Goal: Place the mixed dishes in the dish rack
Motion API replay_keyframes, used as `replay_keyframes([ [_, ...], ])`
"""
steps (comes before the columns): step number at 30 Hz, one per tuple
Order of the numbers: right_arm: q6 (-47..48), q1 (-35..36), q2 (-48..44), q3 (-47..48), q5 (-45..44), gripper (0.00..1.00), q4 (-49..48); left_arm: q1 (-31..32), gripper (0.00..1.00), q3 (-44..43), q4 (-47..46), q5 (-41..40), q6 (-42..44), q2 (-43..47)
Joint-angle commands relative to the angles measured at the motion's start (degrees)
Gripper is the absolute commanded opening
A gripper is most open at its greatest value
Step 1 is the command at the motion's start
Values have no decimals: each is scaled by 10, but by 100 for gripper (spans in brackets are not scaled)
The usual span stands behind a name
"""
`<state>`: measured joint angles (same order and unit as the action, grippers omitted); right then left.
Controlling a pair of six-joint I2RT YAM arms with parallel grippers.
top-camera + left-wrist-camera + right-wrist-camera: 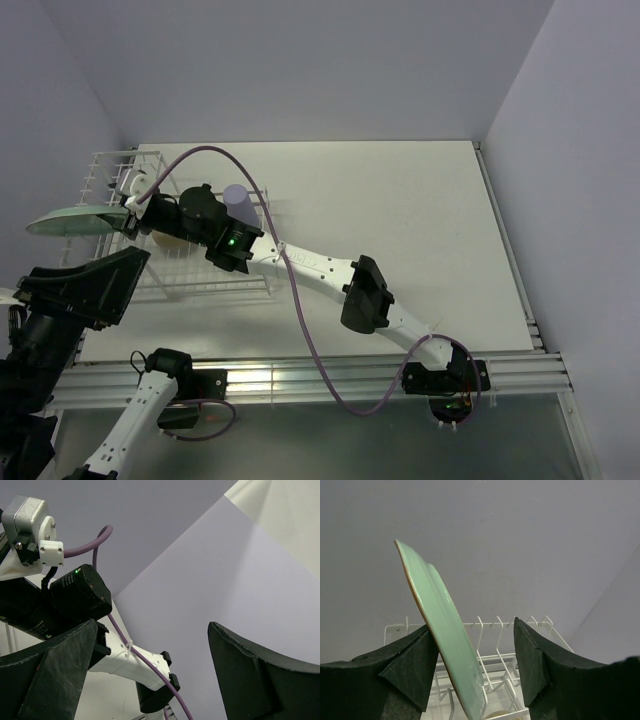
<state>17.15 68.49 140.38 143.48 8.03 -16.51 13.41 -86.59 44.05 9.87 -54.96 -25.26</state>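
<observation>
The pale green plate (68,221) stands on edge at the left end of the white wire dish rack (108,160). In the right wrist view the plate (445,630) leans against the left finger (405,670), above the rack's tines (498,630). My right gripper (475,670) is open, and its right finger is well clear of the plate. The lavender cup (239,205) sits at the rack's right side. A cream bowl (166,240) shows partly under the right arm. My left gripper (150,670) is open and empty, raised at the near left (85,285). The steel cup and beige tumbler are hidden.
The right arm (320,275) stretches across the table from the near right to the rack. Its purple cable (300,300) loops over it. Walls stand close behind and left of the rack. The table's right edge (505,250) runs along the right wall.
</observation>
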Motion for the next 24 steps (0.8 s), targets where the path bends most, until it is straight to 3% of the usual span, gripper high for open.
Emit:
replay_keyframes([
  [1, -3, 2, -13, 28, -11, 67, -31, -3, 99, -6, -10, 12, 6, 4],
  [24, 10, 18, -64, -50, 15, 76, 17, -3, 99, 16, -15, 2, -3, 17],
])
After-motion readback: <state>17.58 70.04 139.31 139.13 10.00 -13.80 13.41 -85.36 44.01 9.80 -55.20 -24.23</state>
